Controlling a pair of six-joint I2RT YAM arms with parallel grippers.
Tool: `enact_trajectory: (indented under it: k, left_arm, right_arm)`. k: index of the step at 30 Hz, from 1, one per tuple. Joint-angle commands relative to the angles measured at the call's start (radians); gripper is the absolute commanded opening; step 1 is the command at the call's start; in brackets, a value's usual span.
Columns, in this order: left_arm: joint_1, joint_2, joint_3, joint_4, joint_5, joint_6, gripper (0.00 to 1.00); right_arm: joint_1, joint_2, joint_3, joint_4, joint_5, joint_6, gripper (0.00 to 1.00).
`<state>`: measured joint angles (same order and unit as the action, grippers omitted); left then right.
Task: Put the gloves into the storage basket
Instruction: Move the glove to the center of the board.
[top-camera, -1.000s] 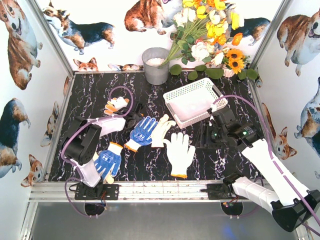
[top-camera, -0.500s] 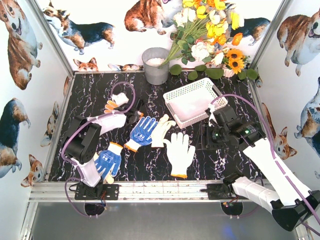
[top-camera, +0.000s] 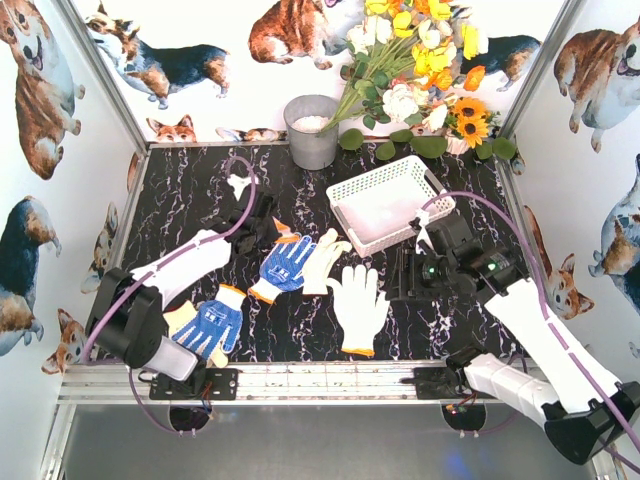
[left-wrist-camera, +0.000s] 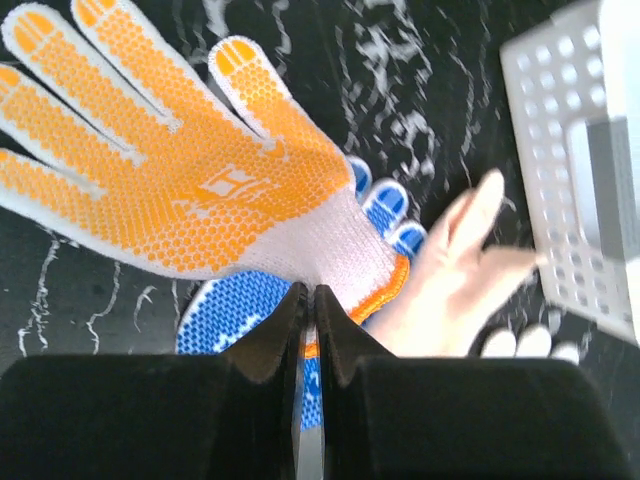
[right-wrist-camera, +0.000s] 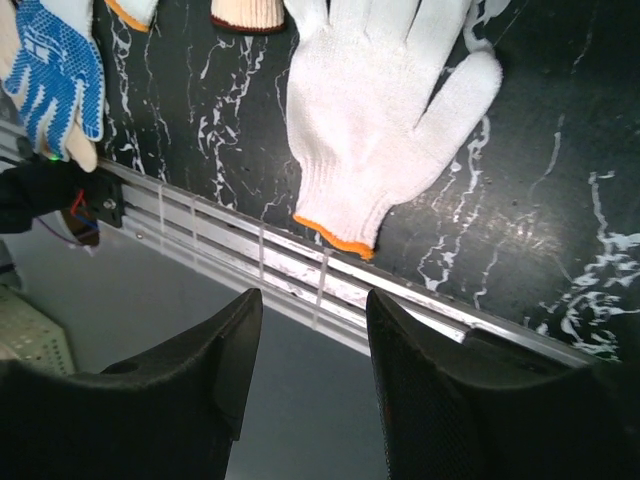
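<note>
My left gripper is shut on the cuff of a white glove with orange dots. That glove hangs over a blue dotted glove, with a cream glove and the storage basket off to the right. From above, the left gripper is left of the white lattice basket. On the table lie the blue glove, the cream glove, a white glove and a second blue glove on top of a yellow one. My right gripper is open and holds nothing, near the white glove.
A grey metal bucket stands at the back, with a bunch of artificial flowers beside it. Corgi-print walls enclose the table on three sides. An aluminium rail runs along the near edge.
My left gripper has closed on the orange-dotted glove and lifted it off the table, the gripper staying left of the basket. The right arm has barely moved.
</note>
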<state>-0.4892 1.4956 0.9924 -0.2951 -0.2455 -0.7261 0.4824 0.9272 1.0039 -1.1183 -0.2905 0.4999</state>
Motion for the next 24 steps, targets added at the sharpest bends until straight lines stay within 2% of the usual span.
enact_trajectory:
  k: [1,8,13,18,21,23,24]
  left_arm:
    - [-0.031,-0.062,-0.001,-0.029,0.147,0.114,0.0]
    - [-0.08,-0.219,-0.114,-0.02,0.307,0.115,0.0]
    - [-0.171,-0.328,-0.302,0.055,0.412,0.05,0.0]
    - [-0.267,-0.343,-0.418,0.116,0.516,0.031,0.0]
    - [-0.317,-0.367,-0.445,0.105,0.517,0.022,0.0]
    - [-0.332,-0.395,-0.436,0.019,0.454,0.019,0.0]
    - [-0.34,-0.42,-0.423,-0.042,0.396,0.018,0.06]
  right_arm:
    - [-0.002,-0.044,-0.104,0.202,-0.094,0.148,0.49]
    - [-0.002,-0.068,-0.262,0.442,-0.167,0.353,0.54]
    - [0.002,-0.051,-0.37,0.611,-0.214,0.478,0.56]
    - [0.042,-0.024,-0.365,0.626,-0.173,0.514,0.58]
    - [0.09,-0.005,-0.383,0.653,-0.13,0.542,0.59]
    - [0.132,0.022,-0.387,0.667,-0.106,0.561,0.59]
    - [0.146,0.037,-0.386,0.68,-0.105,0.572,0.59]
